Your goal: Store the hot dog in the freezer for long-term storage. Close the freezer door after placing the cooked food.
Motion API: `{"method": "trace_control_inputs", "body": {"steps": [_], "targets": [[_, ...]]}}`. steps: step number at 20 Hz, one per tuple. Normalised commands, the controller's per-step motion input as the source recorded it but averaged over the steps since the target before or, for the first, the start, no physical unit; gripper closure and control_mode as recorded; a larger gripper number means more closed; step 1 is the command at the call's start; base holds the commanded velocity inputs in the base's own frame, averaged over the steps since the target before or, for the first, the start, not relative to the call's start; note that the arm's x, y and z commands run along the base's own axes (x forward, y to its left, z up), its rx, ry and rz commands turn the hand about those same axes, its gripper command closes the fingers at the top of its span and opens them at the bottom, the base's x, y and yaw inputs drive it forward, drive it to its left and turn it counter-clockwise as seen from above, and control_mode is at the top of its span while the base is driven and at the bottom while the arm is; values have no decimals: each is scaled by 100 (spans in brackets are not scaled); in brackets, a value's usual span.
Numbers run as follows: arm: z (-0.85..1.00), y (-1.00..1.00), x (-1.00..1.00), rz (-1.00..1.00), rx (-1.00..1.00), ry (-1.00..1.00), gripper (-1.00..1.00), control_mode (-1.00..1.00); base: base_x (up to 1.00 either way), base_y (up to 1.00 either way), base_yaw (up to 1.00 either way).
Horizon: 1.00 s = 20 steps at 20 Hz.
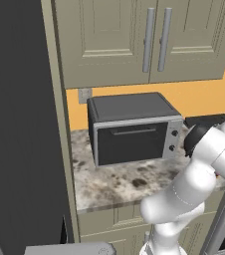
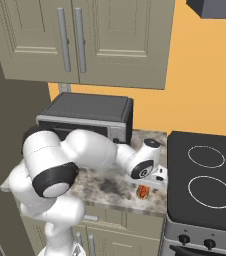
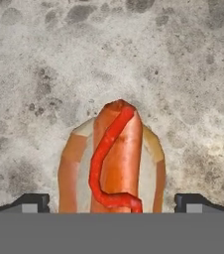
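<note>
Hand view shows you the hot dog (image 3: 113, 161) lying on the speckled stone counter (image 3: 44, 74), directly between the two dark fingertips (image 3: 32, 202), which stand spread apart on either side of the bun without touching it. Right base view places the gripper (image 2: 146, 187) low over the hot dog (image 2: 143, 192), between the toaster oven (image 2: 87, 117) and the black cooktop (image 2: 205, 175).
</note>
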Motion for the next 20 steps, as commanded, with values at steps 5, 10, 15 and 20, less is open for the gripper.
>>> {"method": "trace_control_inputs", "body": {"steps": [5,10,15,20], "targets": [[-12,0,0,0,0,0,-100,-100,0,0,0],[-4,1,0,0,0,0,100,-100,0,0,0],[-10,24,0,0,0,0,100,-100,0,0,0],[-6,9,0,0,0,0,100,-100,0,0,0]]}}
